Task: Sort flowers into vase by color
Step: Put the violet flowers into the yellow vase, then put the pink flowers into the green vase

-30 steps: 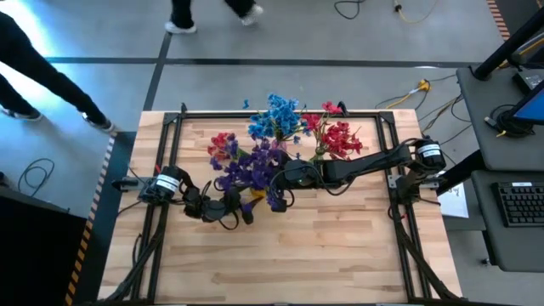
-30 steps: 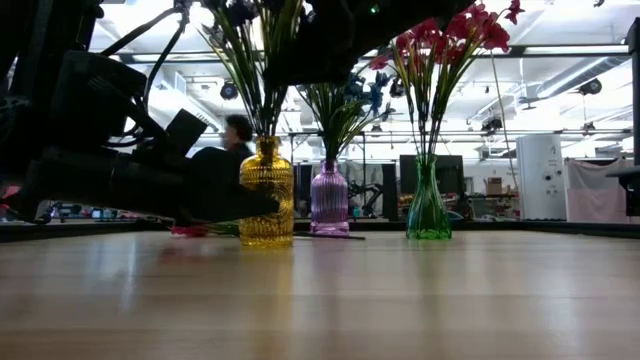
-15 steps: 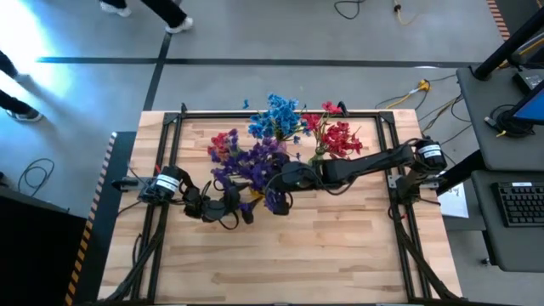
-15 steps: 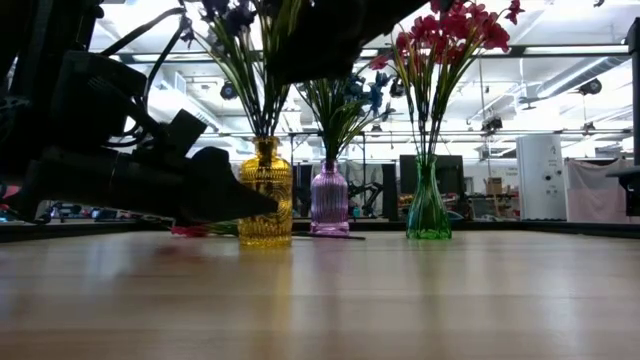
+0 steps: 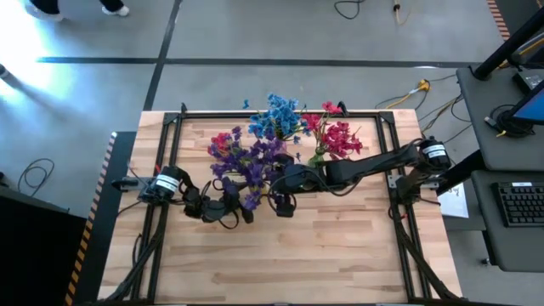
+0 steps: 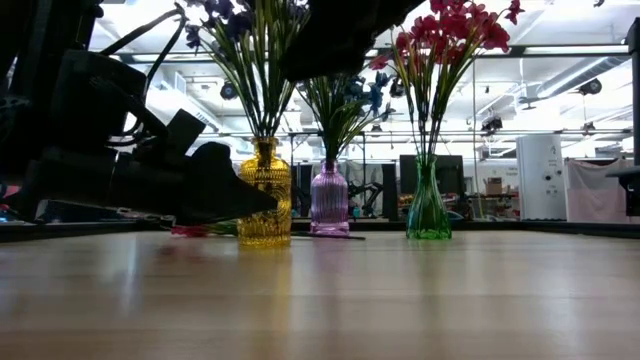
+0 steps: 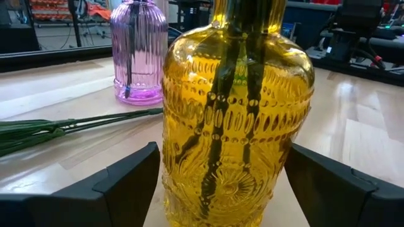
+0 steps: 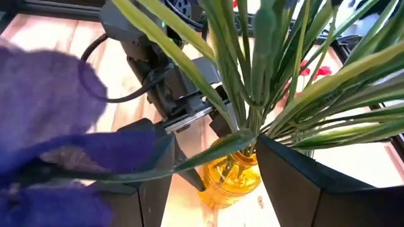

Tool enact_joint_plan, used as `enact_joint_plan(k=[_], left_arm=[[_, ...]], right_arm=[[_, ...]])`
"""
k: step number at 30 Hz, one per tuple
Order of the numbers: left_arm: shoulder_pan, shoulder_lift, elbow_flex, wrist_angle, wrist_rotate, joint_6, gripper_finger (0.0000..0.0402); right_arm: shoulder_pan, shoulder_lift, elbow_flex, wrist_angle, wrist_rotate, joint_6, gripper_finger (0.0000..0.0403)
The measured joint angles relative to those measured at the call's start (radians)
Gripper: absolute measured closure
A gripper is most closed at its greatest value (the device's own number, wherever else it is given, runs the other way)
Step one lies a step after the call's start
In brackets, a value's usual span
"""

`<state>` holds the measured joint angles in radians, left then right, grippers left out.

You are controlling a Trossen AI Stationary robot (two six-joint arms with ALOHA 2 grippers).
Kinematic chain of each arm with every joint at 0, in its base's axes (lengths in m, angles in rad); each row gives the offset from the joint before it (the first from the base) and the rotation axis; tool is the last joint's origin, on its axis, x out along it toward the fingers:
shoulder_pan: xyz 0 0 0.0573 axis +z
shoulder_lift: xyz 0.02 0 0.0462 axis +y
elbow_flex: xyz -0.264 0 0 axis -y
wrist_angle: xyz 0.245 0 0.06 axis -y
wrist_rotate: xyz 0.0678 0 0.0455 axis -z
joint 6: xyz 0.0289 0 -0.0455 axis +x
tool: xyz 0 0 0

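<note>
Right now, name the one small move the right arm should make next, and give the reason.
Probably back the right gripper away to the right, off the stems. Its fingers stand open around the purple flowers' stems, which already sit in the yellow vase. The left gripper, open, flanks the vase base and could steady it.

A pale butcher-block table (image 5: 340, 246) fills the lower middle of the overhead frame, edged by a dark metal frame (image 5: 280, 114). Three glass vases stand on it in a row toward the far edge: in the level view, a yellow vase (image 6: 265, 193) left of centre, a ribbed purple vase (image 6: 329, 200) at centre, and a green vase (image 6: 427, 205) right of centre. Some loose flowers (image 7: 69, 124) lie flat on the wood beside the yellow vase, green stems pointing toward the purple one. The near half of the board is bare wood.
</note>
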<state>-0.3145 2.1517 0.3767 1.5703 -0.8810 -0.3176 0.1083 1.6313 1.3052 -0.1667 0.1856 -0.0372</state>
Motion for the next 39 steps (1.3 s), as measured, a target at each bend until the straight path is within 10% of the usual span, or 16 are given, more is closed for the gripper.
enact_joint_plan(k=[39], left_arm=[[-0.085,-0.266,-0.198,-0.026,0.06,-0.12,0.0087]], right_arm=[[0.082,-0.2,0.001,-0.225,0.027,0.045,0.0186]])
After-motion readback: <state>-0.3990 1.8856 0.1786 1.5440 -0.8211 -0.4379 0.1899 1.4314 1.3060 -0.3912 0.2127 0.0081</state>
